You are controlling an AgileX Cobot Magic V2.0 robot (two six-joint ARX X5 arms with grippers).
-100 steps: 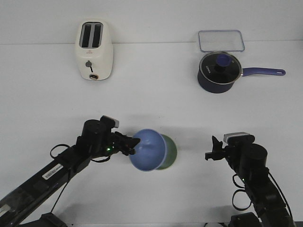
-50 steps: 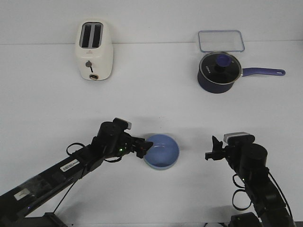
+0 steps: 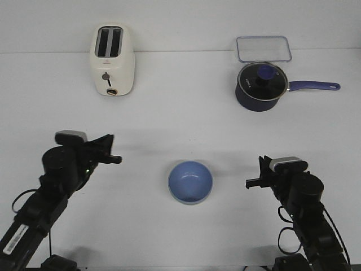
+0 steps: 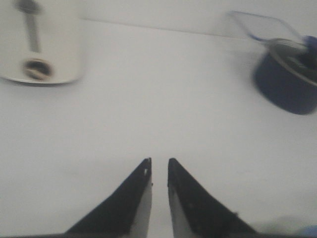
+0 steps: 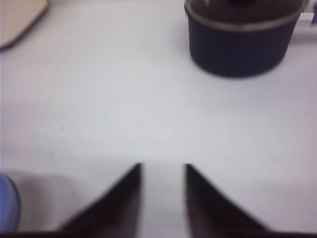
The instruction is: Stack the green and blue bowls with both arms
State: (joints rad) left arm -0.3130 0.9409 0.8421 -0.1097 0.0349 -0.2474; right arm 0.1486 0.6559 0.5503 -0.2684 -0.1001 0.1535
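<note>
The light blue bowl (image 3: 190,182) sits upright on the white table, between my two arms. Its edge also shows in the right wrist view (image 5: 7,201). The green bowl does not show in any view; the blue bowl covers the spot where it stood. My left gripper (image 3: 114,149) is raised, well to the left of the bowl. It holds nothing, and its jaws stand a narrow gap apart (image 4: 159,161). My right gripper (image 3: 255,172) is to the right of the bowl, open and empty (image 5: 162,166).
A cream toaster (image 3: 112,60) stands at the back left and shows in the left wrist view (image 4: 37,44). A dark blue lidded saucepan (image 3: 260,86) stands at the back right (image 5: 240,44), with a clear lidded container (image 3: 263,48) behind it.
My left gripper has let go of the blue bowl and pulled back up and to the left. The bowl now rests level where the green bowl was. The right arm barely moved.
</note>
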